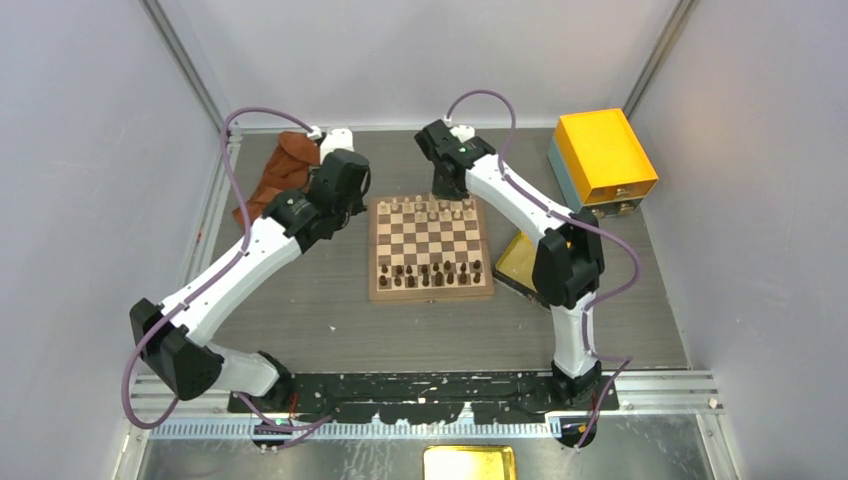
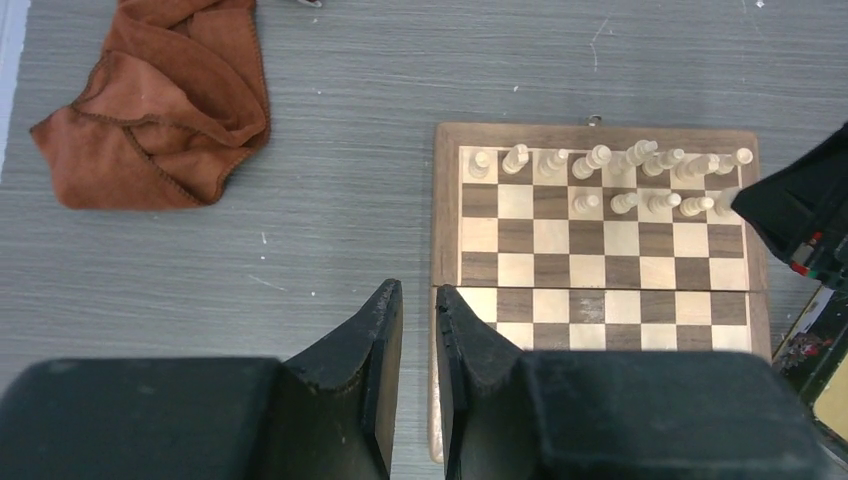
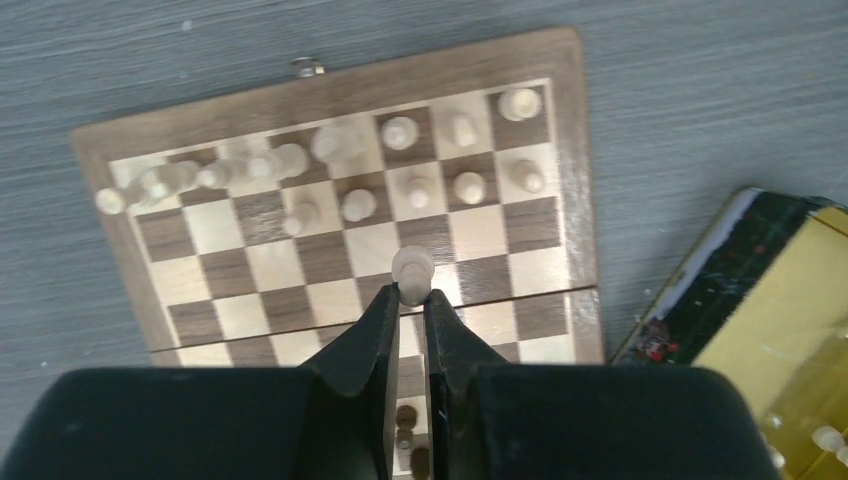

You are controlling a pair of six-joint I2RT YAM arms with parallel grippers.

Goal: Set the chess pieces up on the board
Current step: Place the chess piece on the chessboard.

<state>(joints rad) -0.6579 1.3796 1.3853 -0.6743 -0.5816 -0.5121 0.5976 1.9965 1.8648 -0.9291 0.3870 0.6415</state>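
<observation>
**Chess pieces (image 1: 430, 208) fill the far rows; one pale pawn (image 3: 412, 268) is in the right gripper (image 3: 411, 297)**

Nearest the arm bases, the dark chessmen (image 1: 430, 272) stand on the two near rows of the board (image 1: 428, 240), which lies mid-tabletop (image 1: 330, 320). Just beside the board's right edge lies a golden-yellow tray (image 1: 510, 262), partly hidden behind the right arm.

The left gripper (image 2: 418, 295) hangs at the board's left border, near the far corner. It is clenched to a thin slit and grasps nothing.

Farther in, the right gripper is clenched on the pale pawn, gripping its head with the base clear of the fingertips. The pawn is over the board's far edge, near the other pale pawns. It is held up clear of the squares.

On the board, pale pawns stand along the right part of the second-farthest row, and taller pale pieces line the farthest row.

At the far left lies a crumpled brown cloth (image 2: 160, 110). At the far right sits an orange-yellow box (image 1: 605, 155).
</observation>
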